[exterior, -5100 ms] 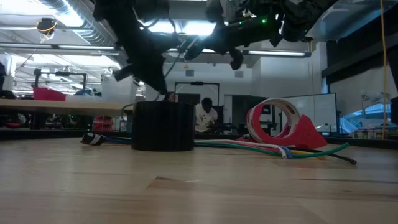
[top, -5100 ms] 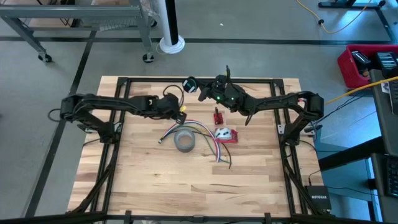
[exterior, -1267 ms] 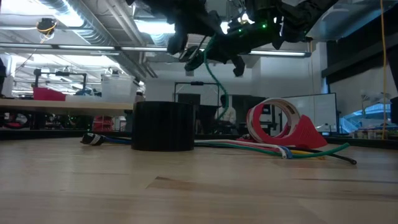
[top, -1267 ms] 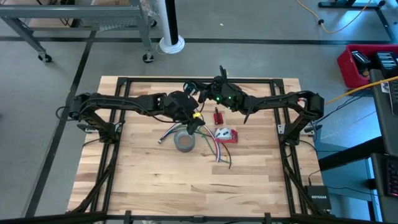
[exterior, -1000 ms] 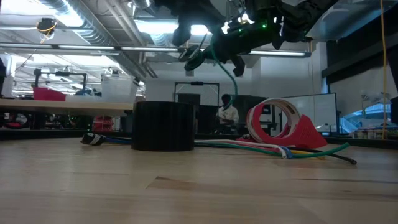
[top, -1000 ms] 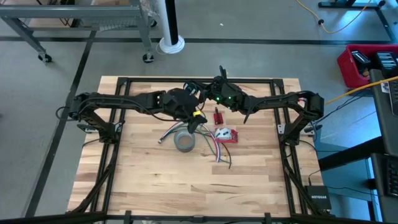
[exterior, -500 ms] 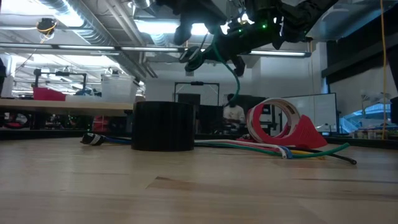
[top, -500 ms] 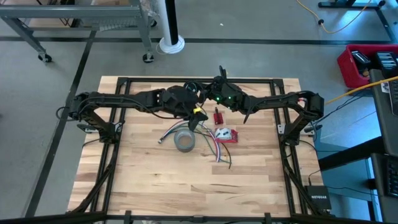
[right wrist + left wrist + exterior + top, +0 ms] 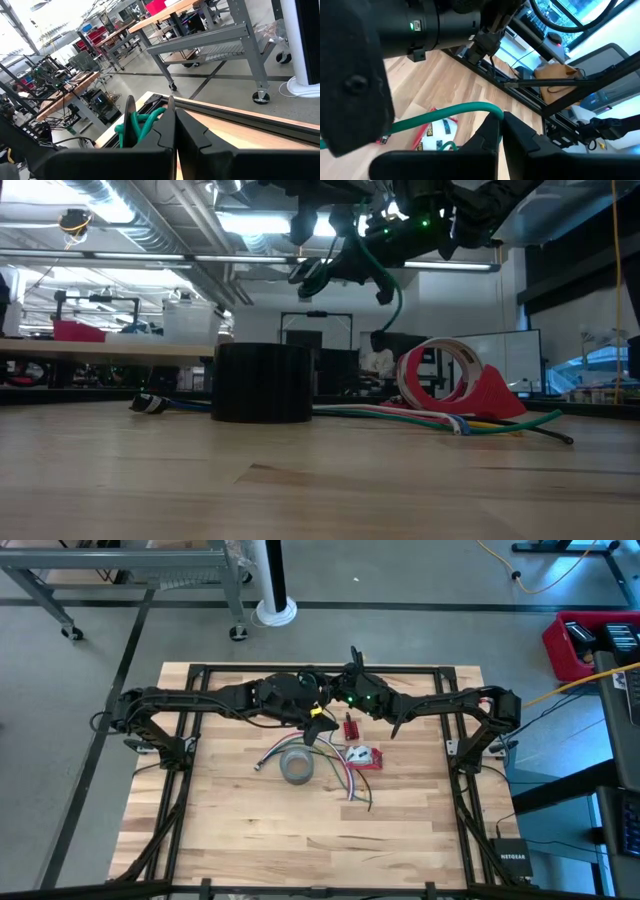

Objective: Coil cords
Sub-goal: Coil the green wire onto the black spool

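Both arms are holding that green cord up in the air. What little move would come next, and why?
Probably the left tool, shut on the green cord, carries its end another turn around the right tool, where loops already sit; a free tail hangs in the low view.

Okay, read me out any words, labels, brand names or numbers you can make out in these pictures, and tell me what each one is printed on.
"NETGEAR": white lettering on the small black box on the table's right edge, outside the frame, high view.
Red and white tape dispenser: printing begins "Sc", the rest is blurred.
Nothing else can be read; there are no numbers or signs.
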